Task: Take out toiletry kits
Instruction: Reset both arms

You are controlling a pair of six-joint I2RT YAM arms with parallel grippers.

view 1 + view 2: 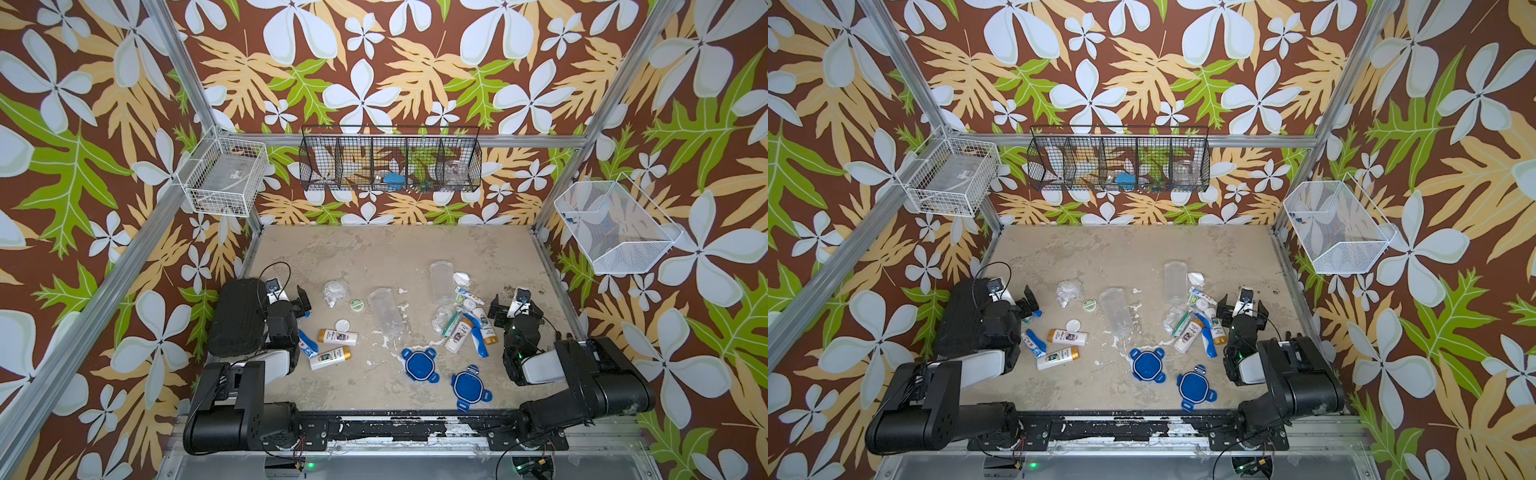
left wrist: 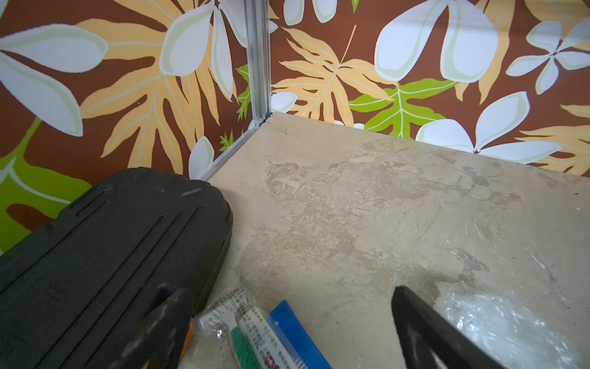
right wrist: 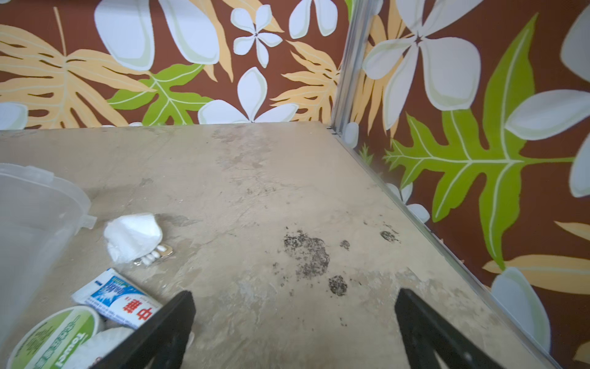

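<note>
Toiletry kits (image 1: pixel 459 332) loose in two clusters: gold-capped white bottles (image 1: pixel 337 337) lying flat, tubes (image 1: pixel 307 347), tins (image 1: pixel 356 303).

A clear jar (image 1: pixel 1117 311) lies at table centre, a second jar (image 1: pixel 1174 276) at its 1 o'clock, and blue four-tabbed lids (image 1: pixel 1147 364) at 6 o'clock. White gold-capped bottles (image 1: pixel 1067 336) lie at 9 o'clock by the left gripper (image 1: pixel 1026 306). A toiletry heap (image 1: pixel 1185 334) sits at 3 o'clock beside the wide-spread right gripper (image 1: pixel 1242 305).

Both arms folded low, jaws spread.
Left gripper (image 2: pixel 284 290) near tabletop's left edge, right gripper (image 3: pixel 295 294) near right edge; both empty, aimed toward far edge.
</note>
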